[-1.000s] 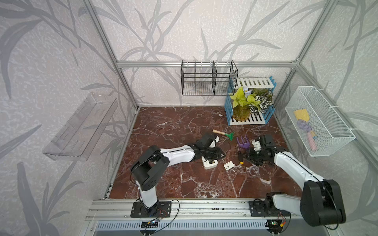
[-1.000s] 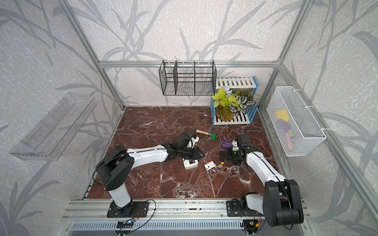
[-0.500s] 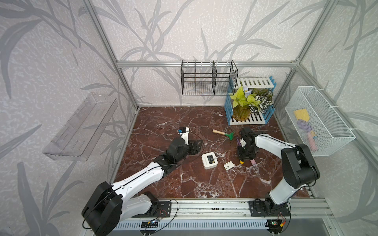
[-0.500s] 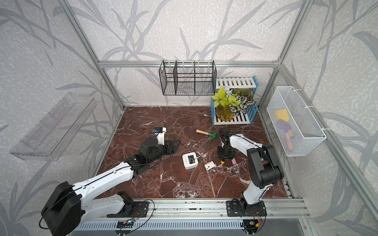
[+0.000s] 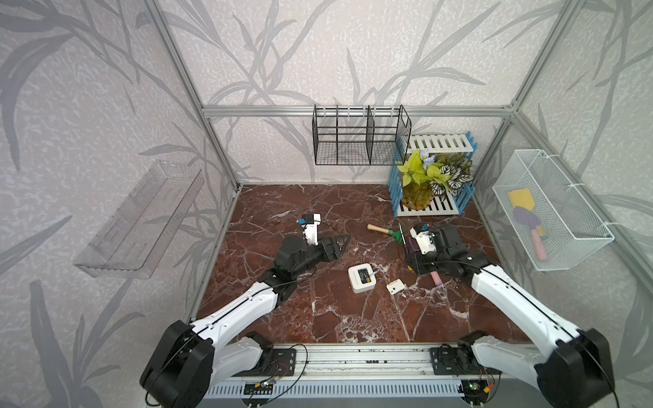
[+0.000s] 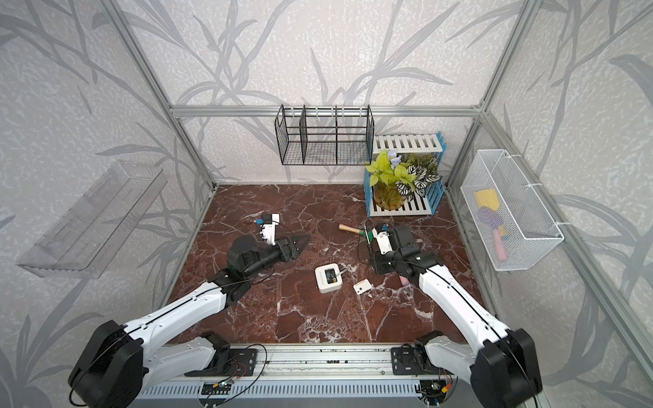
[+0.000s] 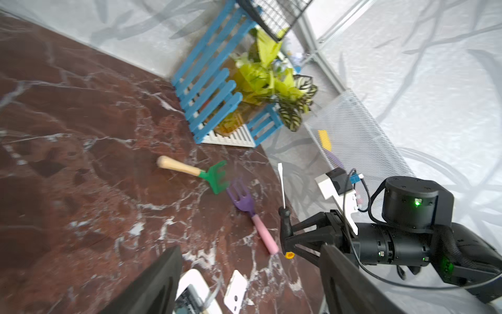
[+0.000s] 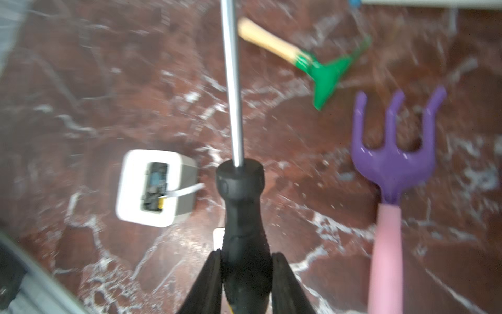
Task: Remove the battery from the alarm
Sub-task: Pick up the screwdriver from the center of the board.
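With the right gripper (image 8: 245, 257) clamped on the screwdriver (image 8: 240, 195) and the left gripper (image 5: 343, 243) open and empty, we hold it up, clear of the battery (image 8: 155, 180) — seated in the back recess of the face-down alarm (image 5: 355, 287).

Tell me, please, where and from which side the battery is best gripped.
Probably from straight above: the alarm lies face down with its recess open upward, and the battery sits sunk in it, so only its top shows. The white ribbon trailing out of the recess may be the easier part to pinch.
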`<state>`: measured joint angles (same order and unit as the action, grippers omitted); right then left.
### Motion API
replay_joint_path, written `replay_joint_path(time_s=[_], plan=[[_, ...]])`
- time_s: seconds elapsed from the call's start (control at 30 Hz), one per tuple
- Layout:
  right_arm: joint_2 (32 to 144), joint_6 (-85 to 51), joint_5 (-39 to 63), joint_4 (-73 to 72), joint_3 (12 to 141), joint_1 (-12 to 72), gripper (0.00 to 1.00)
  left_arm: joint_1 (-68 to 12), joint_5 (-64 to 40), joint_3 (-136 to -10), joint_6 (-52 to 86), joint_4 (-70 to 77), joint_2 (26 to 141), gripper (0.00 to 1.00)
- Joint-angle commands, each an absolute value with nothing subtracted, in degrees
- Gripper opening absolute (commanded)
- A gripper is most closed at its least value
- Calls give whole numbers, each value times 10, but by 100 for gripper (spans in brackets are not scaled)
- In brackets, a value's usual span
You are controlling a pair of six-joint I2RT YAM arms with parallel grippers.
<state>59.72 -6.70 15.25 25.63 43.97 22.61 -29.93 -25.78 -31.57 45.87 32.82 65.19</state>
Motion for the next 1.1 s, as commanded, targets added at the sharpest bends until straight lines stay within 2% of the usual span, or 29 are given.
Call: replay_joint_path(time_s=[0.0,0.1,0.33,0.47,0.53,0.63,0.7,0.83,0.9,1.0,1.03,1.07], plan=[[570,5,222,162,414,245,0,-301,-366,-330,514,450,686,84],[574,12,239,170,431,258,0,-320,-392,-378,508,444,732,84],[586,22,238,175,455,292,0,-363,-371,-456,483,428,820,82],[582,20,237,170,457,307,0,-380,-353,-492,471,404,863,71],[581,18,239,170,460,310,0,-383,-356,-504,471,403,880,57],[581,15,237,173,465,311,0,-383,-377,-519,481,406,895,19],[578,9,232,174,468,311,3,-383,-384,-522,489,414,895,7],[552,-50,189,176,471,311,35,-382,-375,-514,514,449,869,0],[525,-116,176,166,464,306,59,-378,-369,-508,522,466,852,0],[454,-277,210,67,413,283,93,-364,-354,-501,557,516,825,0],[431,-361,219,10,385,272,100,-359,-345,-499,573,544,817,0],[417,-452,229,-75,359,260,99,-355,-333,-499,596,572,811,0]])
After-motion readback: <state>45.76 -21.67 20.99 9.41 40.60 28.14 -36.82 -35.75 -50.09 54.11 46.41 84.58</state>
